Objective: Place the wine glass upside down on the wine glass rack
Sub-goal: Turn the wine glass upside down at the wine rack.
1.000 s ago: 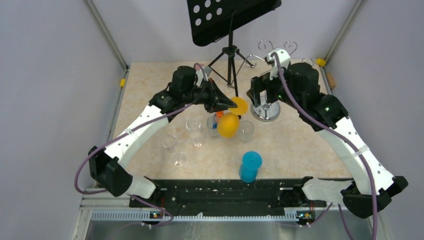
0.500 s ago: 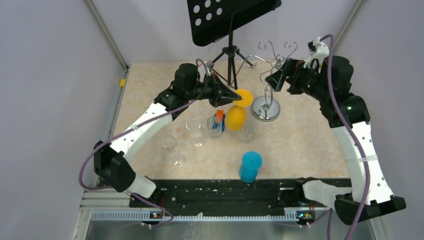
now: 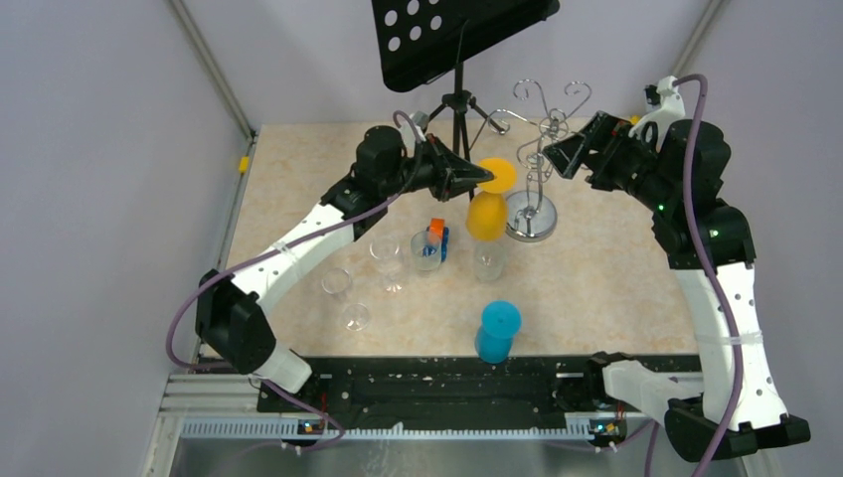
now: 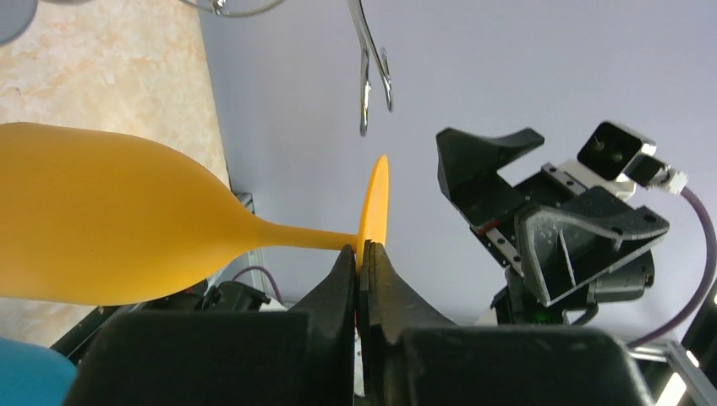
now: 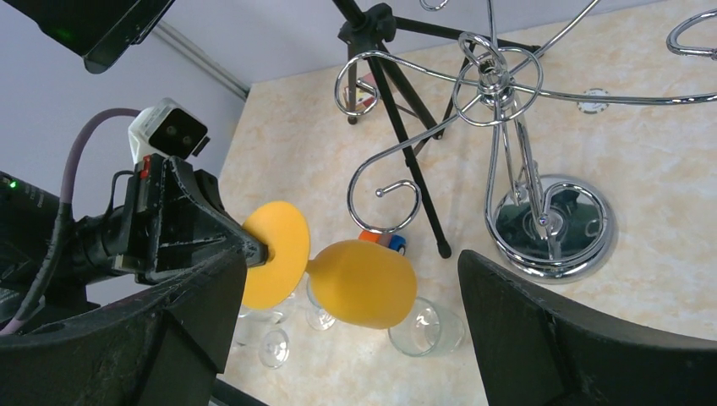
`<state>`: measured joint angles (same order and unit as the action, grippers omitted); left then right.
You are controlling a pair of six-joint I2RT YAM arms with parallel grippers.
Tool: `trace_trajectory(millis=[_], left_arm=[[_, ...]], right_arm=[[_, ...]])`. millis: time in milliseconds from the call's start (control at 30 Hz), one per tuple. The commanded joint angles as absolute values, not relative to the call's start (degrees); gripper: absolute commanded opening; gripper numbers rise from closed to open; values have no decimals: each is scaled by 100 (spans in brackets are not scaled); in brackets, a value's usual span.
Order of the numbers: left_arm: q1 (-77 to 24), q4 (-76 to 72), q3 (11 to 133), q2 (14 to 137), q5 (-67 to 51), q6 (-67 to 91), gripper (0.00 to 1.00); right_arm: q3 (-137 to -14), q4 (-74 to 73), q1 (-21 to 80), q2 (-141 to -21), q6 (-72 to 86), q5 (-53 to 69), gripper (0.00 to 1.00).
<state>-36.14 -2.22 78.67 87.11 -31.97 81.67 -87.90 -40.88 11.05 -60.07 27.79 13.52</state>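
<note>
The top view shows the opaque orange wine glass (image 3: pixel 486 217) held in the air by the left gripper (image 3: pixel 479 177). Its round foot sits just left of the shiny chrome wire wine glass rack (image 3: pixel 529 216), and its bowl hangs over a clear tumbler (image 3: pixel 487 261). The glass is on none of the hooks.

The left wrist view shows the grip itself. The jaws are pressed together on the flat round foot of the glass, and one chrome hook end (image 4: pixel 365 80) hangs above the foot, apart from it.

The right gripper (image 3: pixel 569 149) faces the rack from the other side with its jaws spread wide, holding nothing. Its wrist view shows the rack's curled arms radiating from the top of the post, the domed mirror base (image 5: pixel 550 224) standing on the table, and the glass with its bowl tilted down and toward the rack, beside the nearest curl without touching it.

The table (image 3: pixel 606 288) is beige with a marbled pattern. On it stand:
- several small clear stemmed glasses (image 3: pixel 386 253)
- a clear cup with something orange and blue (image 3: pixel 429 244) behind it
- a blue plastic cup (image 3: pixel 497 331) near the front edge
- a black tripod music stand with a perforated desk (image 3: pixel 452 35) at the back

Pale grey walls close in the table on three sides, and small yellow clips (image 3: pixel 243 164) sit on its edges.
</note>
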Motion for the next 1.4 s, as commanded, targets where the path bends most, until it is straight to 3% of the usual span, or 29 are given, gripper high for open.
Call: trace_trajectory(millis=[0, 300, 1367], left_arm=[[-3686, -672, 7872, 8652, -2678, 8376, 0], [-3732, -429, 7786, 8531, -1722, 8473, 0], [-3744, -851, 8520, 9193, -1454, 8671, 0]], right_arm=[[-9009, -4048, 1038, -5927, 2882, 1239, 98], [-8957, -4024, 1042, -5907, 2835, 1269, 99], [-8465, -3416, 1037, -5436, 3250, 1586, 99]])
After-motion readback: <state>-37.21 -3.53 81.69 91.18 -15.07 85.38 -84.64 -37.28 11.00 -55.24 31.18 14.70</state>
